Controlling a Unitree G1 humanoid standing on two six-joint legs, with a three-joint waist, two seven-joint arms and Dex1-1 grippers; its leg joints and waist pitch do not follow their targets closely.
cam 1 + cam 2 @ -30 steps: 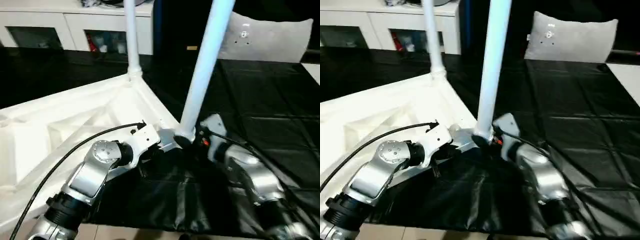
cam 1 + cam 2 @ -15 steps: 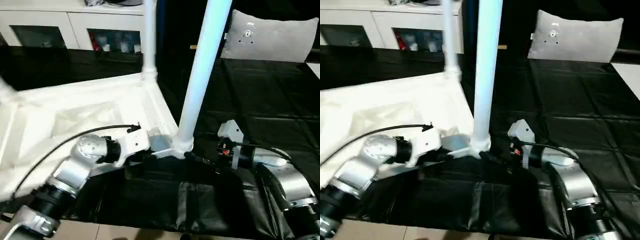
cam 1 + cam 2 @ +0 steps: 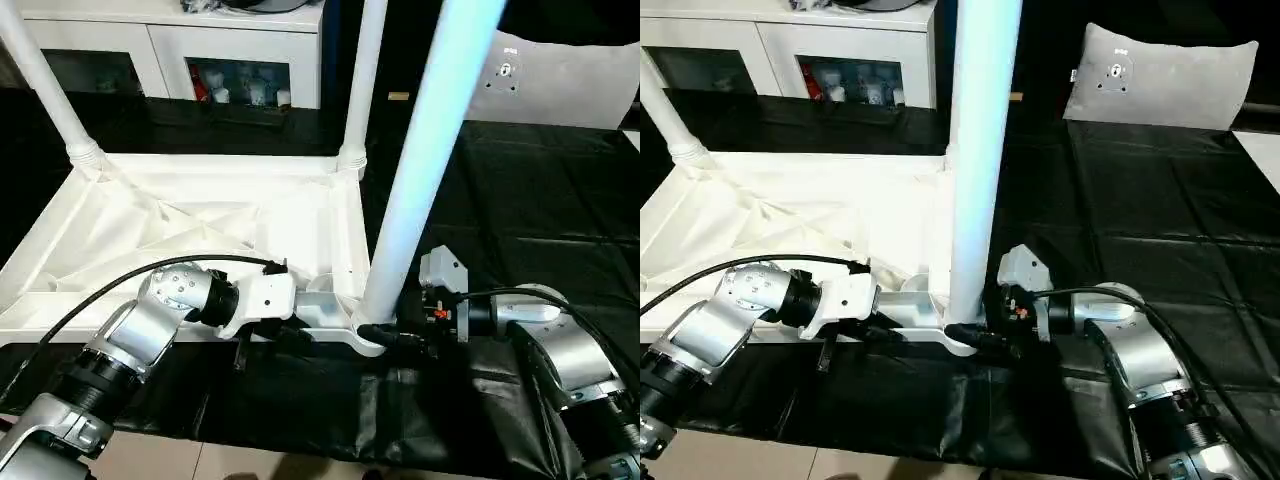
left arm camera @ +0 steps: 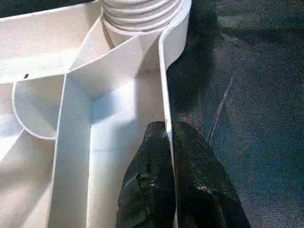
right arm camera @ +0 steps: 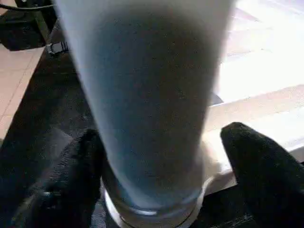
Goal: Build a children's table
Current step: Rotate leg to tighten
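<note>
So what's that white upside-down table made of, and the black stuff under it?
The table top looks like moulded white plastic: smooth, slightly glossy, with thin ribs and walls formed in one piece. Its legs seem the same plastic, as smooth tubes. The black cover looks like thin shiny plastic sheeting or film, since it creases and reflects light; it could be coated cloth.

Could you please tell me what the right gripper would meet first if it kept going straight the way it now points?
Most likely the nearest table leg: the right gripper already stands with a finger on each side of its base, at the corner socket.
</note>
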